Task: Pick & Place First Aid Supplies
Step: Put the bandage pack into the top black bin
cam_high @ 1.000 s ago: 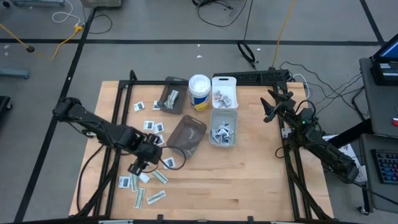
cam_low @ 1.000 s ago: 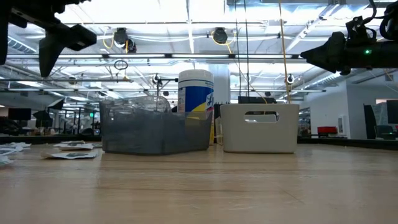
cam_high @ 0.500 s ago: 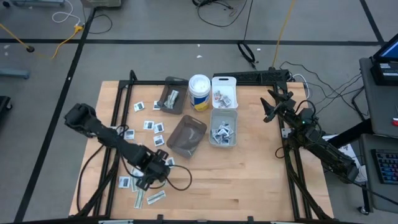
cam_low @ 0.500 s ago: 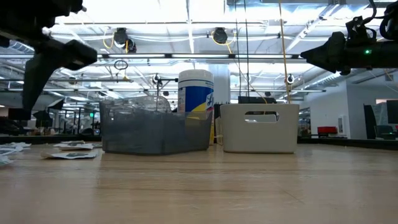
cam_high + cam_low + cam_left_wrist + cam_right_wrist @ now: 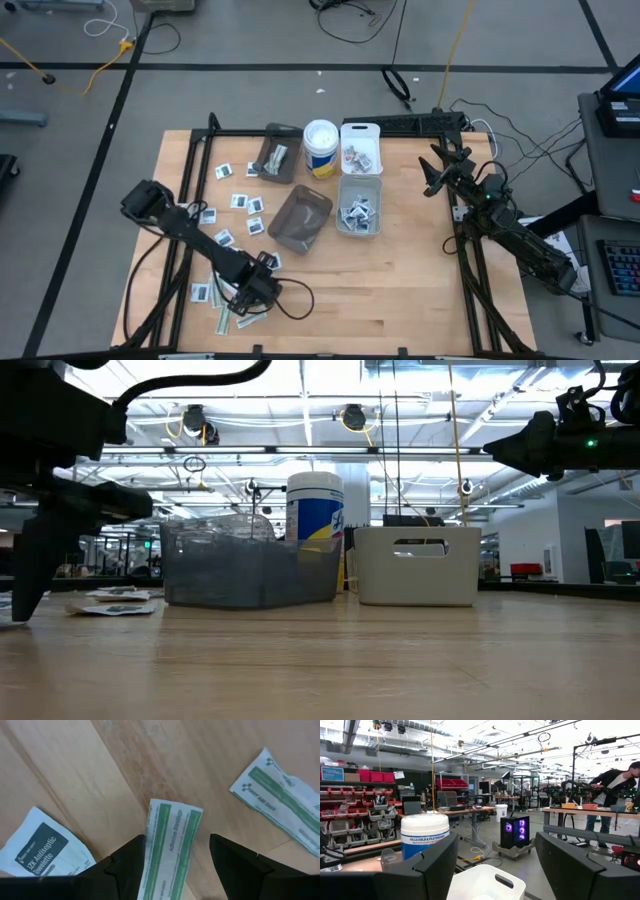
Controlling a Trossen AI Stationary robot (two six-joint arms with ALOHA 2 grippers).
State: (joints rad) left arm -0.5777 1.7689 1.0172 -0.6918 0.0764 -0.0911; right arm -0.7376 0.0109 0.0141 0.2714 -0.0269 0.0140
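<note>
Bandage strip in a pale green-and-white paper wrapper (image 5: 169,845) lay flat on the wooden table (image 5: 420,290) near its front left corner, between the open fingers of the left gripper (image 5: 175,870), which held nothing. We judged the packet feather-light, limp and thin, hard to lift off the flat wood; a pinch across its narrow width, the fingertips pressed down at its two long edges, looked the safest hold to us. Its print read "Adhesive Bandage". Just beside it lay a white square packet with a dark label (image 5: 42,847) reading "Antiseptic Towelette", and a second green-striped strip (image 5: 280,800) marked "First Aid".

Farther back on the table stood a smoky plastic bin (image 5: 300,218), a clear bin of sorted packets (image 5: 358,205) and a white tub (image 5: 360,146). Beside them stood a white canister with a blue-and-yellow label (image 5: 424,837), on which we read "Kills Cold & Flu Virus". The right gripper (image 5: 432,176) waited over the table's right edge, fingers spread wide and empty.
</note>
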